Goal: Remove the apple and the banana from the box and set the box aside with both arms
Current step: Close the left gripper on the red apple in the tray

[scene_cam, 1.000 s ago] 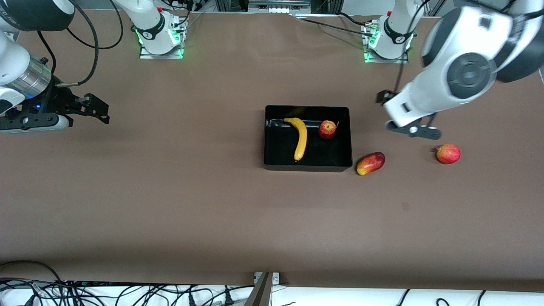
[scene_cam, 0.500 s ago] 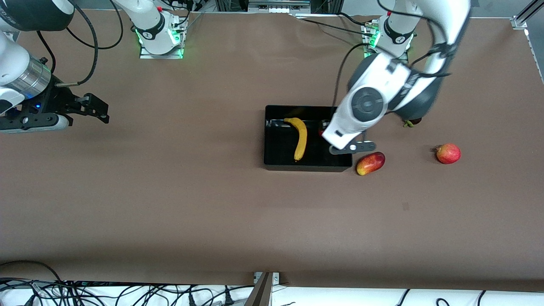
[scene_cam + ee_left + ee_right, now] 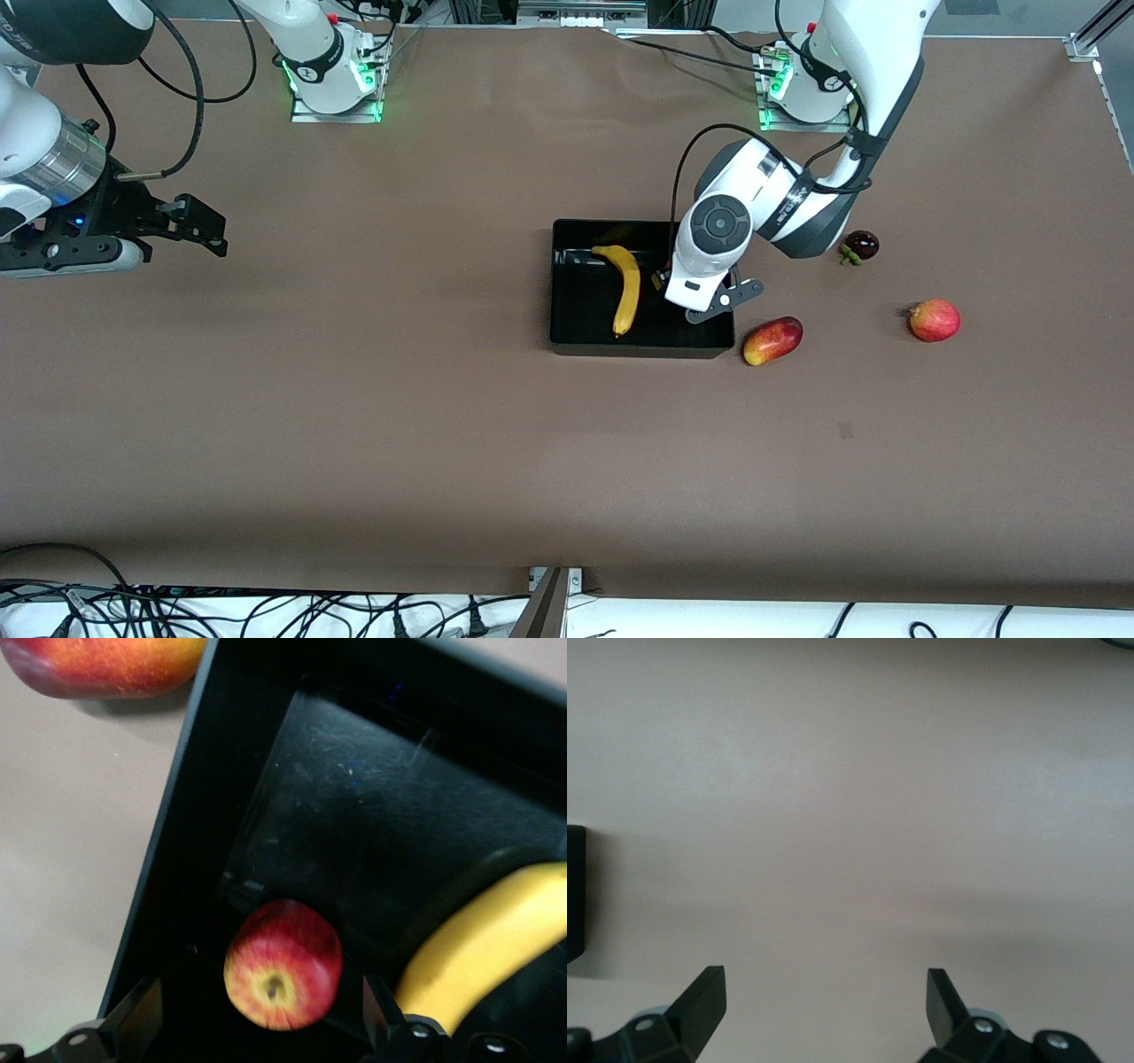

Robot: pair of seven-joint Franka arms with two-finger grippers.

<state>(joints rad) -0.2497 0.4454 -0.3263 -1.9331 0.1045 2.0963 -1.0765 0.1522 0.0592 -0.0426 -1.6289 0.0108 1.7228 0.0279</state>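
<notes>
Two fruits sit in the black bin (image 3: 567, 292): banana (image 3: 627, 288) lengthwise, toward the right arm's end of the bin, small red apple (image 3: 283, 964) with a yellowish patch beside it, toward the left arm's end. Left gripper (image 3: 257, 1028) is over the apple, fingers wide, one on each side, not touching it. Right gripper (image 3: 824, 1010) waits above bare table at the right arm's end, fingers wide, holding nothing. Red-yellow mango (image 3: 772, 340) lies just beside the bin's near corner. A red pomegranate (image 3: 935, 320) is farther toward the left arm's end. Dark mangosteen (image 3: 860, 245) sits near the left arm's elbow.
</notes>
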